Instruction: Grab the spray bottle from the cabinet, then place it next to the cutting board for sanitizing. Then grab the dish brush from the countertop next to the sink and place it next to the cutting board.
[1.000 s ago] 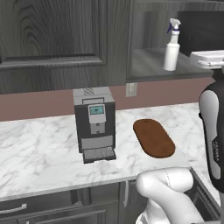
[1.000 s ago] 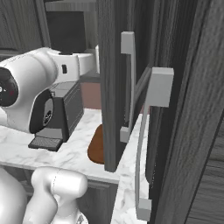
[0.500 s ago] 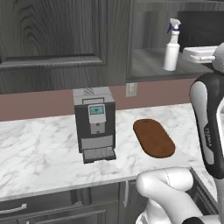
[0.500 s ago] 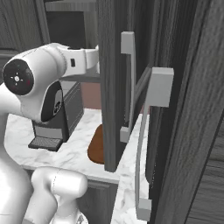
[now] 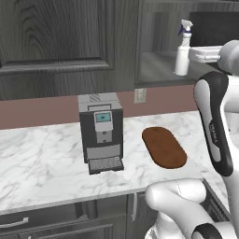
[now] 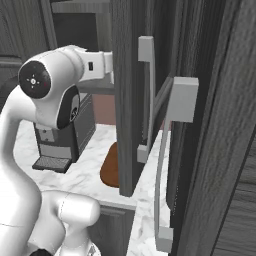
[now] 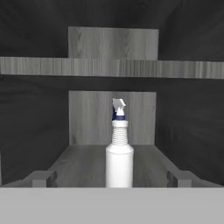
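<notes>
A small white spray bottle with a blue-and-white trigger head stands upright at centre frame in the dark grey wood-grain cabinet. The gripper faces it from short of the shelf, fingers spread wide and empty.

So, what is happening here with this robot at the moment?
The robot arm is reaching up toward the open cabinet, where the spray bottle stands upright on the lower shelf. In the hand view the open gripper faces the bottle straight on, one fingertip on each side of it, and holds nothing yet. Below, the cutting board lies on the countertop beside the coffee machine.
</notes>
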Motion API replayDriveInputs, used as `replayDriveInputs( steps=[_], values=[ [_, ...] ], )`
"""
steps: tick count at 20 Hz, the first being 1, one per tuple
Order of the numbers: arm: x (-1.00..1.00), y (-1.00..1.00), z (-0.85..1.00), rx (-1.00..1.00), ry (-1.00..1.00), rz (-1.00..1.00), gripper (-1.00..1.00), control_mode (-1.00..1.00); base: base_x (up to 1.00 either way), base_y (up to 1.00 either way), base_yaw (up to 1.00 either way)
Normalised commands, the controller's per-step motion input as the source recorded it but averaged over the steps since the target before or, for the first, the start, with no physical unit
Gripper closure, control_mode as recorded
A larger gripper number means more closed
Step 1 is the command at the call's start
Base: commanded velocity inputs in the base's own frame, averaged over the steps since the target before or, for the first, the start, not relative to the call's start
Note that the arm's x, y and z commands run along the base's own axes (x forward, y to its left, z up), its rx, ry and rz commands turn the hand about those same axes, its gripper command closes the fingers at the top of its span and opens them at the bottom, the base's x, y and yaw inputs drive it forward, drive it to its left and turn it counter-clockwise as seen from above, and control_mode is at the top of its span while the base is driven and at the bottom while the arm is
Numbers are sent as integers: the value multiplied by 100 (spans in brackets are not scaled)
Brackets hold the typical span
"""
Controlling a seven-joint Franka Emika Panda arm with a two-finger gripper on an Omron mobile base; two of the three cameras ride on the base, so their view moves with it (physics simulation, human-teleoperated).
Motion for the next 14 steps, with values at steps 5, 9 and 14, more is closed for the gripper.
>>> replayDriveInputs(
  steps=[5, 9, 14],
  values=[
    [27, -1, 0, 0, 0, -4, -100, -100, 0, 0, 0],
    [33, -1, 0, 0, 0, -2, -100, -100, 0, 0, 0],
    [43, -6, -3, 0, 0, -1, -100, -100, 0, 0, 0]
  ],
)
